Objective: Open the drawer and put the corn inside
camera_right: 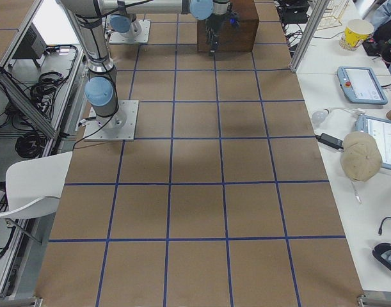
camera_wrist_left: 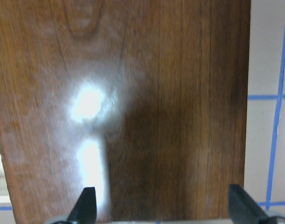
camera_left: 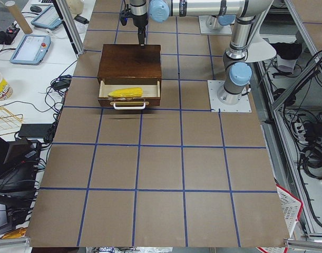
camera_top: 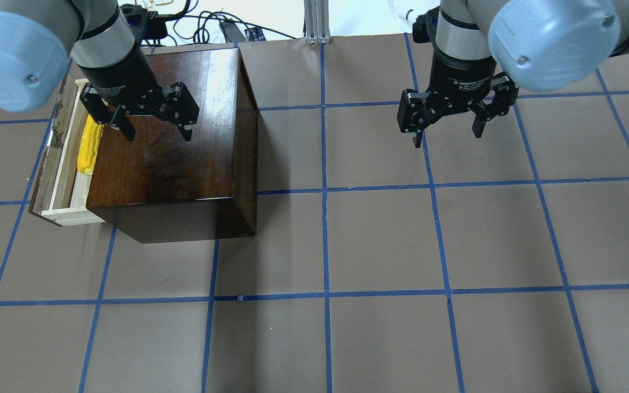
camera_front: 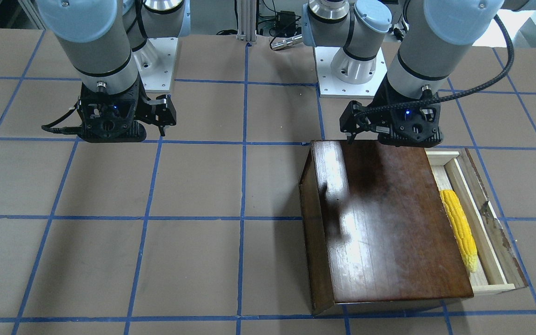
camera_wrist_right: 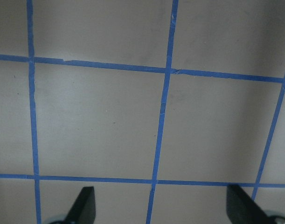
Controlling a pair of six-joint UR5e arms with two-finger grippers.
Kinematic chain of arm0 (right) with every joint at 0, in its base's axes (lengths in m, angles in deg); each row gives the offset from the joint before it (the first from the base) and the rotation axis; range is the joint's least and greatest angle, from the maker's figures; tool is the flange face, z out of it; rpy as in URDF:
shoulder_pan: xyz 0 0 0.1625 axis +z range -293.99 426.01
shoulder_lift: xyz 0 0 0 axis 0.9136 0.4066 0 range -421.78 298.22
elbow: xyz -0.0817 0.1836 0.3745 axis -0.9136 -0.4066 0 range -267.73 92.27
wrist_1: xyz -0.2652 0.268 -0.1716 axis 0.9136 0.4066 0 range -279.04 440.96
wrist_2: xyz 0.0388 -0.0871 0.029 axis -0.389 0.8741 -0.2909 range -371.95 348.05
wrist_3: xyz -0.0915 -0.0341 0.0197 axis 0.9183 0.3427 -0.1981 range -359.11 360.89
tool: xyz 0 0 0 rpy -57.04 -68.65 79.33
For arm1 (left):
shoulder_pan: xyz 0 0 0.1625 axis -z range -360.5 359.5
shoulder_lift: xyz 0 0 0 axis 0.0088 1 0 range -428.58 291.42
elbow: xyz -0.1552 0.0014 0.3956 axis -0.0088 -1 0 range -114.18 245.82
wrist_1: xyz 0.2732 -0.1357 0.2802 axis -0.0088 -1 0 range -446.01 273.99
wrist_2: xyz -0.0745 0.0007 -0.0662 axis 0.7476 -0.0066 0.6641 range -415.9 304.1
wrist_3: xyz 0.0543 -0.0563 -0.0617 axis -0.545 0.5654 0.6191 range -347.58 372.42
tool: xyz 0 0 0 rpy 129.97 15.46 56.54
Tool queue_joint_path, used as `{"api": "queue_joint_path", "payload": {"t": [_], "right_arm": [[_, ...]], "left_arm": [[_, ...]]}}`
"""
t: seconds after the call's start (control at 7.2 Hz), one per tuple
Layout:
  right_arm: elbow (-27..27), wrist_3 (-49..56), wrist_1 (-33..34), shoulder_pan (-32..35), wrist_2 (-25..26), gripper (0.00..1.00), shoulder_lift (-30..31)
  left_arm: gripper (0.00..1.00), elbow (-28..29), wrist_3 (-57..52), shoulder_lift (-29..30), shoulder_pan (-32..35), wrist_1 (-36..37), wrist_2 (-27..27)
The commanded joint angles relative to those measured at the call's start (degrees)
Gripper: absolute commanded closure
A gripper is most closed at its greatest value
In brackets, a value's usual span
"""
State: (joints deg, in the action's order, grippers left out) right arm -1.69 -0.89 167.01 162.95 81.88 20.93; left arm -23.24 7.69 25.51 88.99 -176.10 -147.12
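The drawer (camera_front: 495, 218) stood pulled partway out of the box (camera_front: 389, 223), on my left arm's side of the table (camera_top: 380, 240). The corn (camera_front: 458, 228) lay lengthwise on the drawer's pale wooden floor, just beside the box's edge. Its tapered tip pointed toward the operators' side. In the side view from the robot's left I could see the whole cob resting inside, behind the drawer's front panel and its handle (camera_left: 130, 105).

My left gripper (camera_top: 157, 131) hovered above the box's glossy top, around its middle. Its fingers were spread wide and it carried nothing; its wrist camera showed only brown wood between the two tips. My right gripper (camera_top: 448, 136) hung over bare table, well apart from the box, and was equally wide and empty.

I judged the task as good as finished: the drawer was open and the corn sat inside it, released. Nothing in the instruction asked me to shut the drawer. As I read it, all that remained was to clear the left arm away from the box.
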Motion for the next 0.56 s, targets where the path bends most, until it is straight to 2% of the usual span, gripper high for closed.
{"api": "queue_joint_path", "payload": {"t": [0.0, 0.42], "right_arm": [[0.0, 0.0, 0.0, 0.0, 0.0, 0.0, 0.0], [0.0, -0.1, 0.0, 0.0, 0.0, 0.0, 0.0]], "left_arm": [[0.0, -1.2, -2.3, -1.5, -0.7, 0.7, 0.1], [0.0, -2.3, -2.2, -2.2, -1.1, 0.8, 0.0]]}}
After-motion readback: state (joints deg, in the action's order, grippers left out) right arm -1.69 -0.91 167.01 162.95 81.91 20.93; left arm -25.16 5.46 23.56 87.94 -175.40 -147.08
